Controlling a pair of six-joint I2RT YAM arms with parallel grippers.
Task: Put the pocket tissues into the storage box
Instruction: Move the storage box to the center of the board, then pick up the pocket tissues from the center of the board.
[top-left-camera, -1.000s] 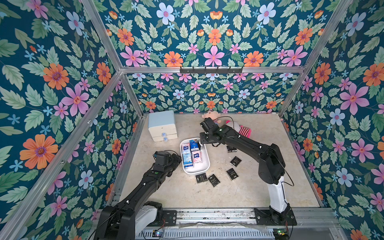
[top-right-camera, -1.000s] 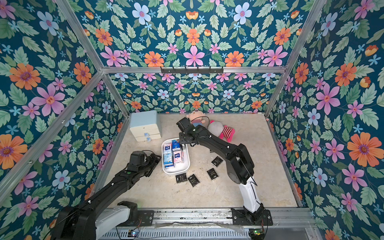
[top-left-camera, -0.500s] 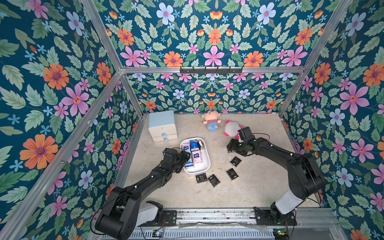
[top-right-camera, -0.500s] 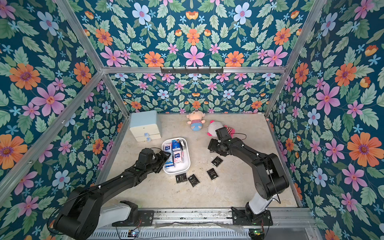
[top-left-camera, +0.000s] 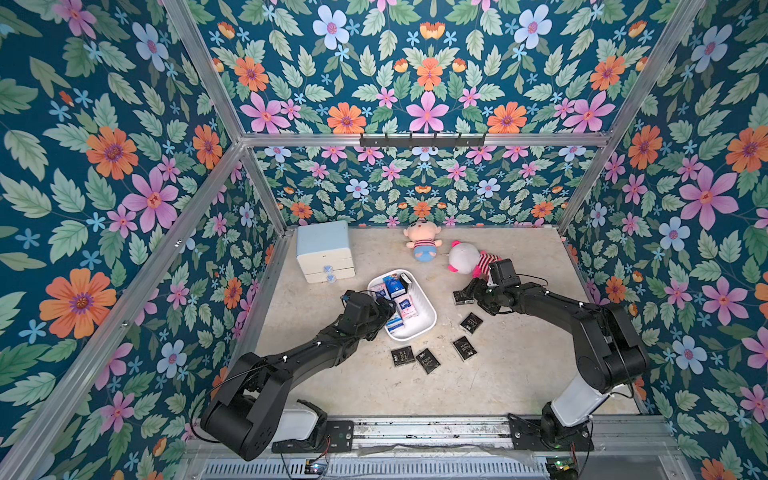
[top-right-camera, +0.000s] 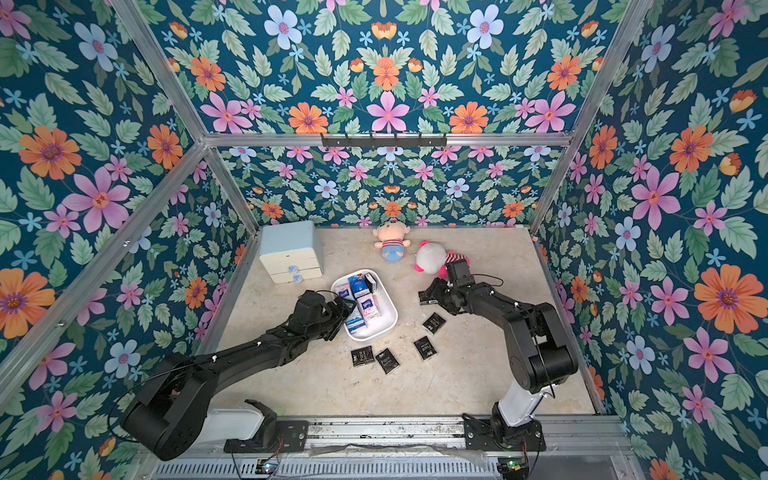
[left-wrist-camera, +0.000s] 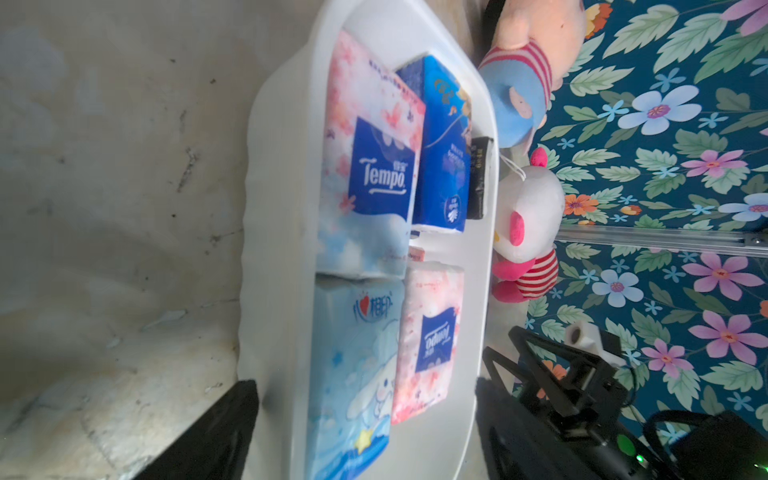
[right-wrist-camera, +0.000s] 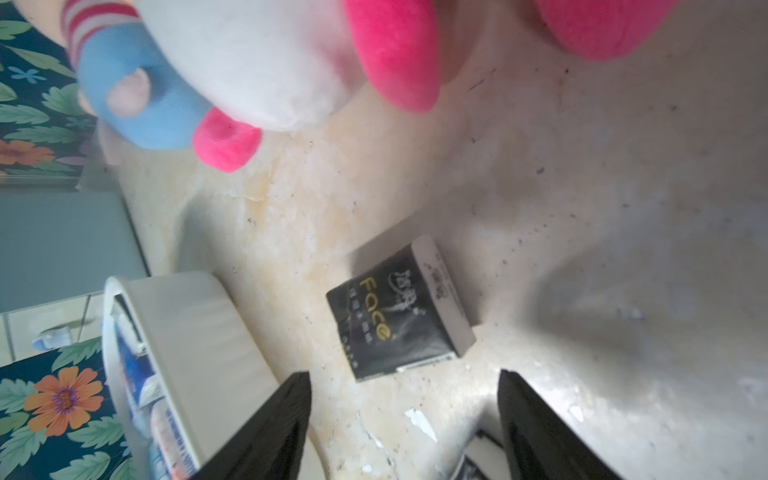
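The cabinet (top-left-camera: 324, 249) stands back left. The left gripper (left-wrist-camera: 365, 386), jaws apart and empty, hovers over the box (top-left-camera: 424, 309), which holds coloured tissues (left-wrist-camera: 370, 166). Four black packets (top-left-camera: 428, 360) lie loose on the desk (top-left-camera: 374, 395) beside it. The right gripper (right-wrist-camera: 404, 374), jaws apart, faces a fifth packet (right-wrist-camera: 395, 316); two dolls (top-left-camera: 465, 259) lie just behind

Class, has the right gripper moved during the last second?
Yes. The right gripper has swung rightward, away from the storage box, toward a black packet.
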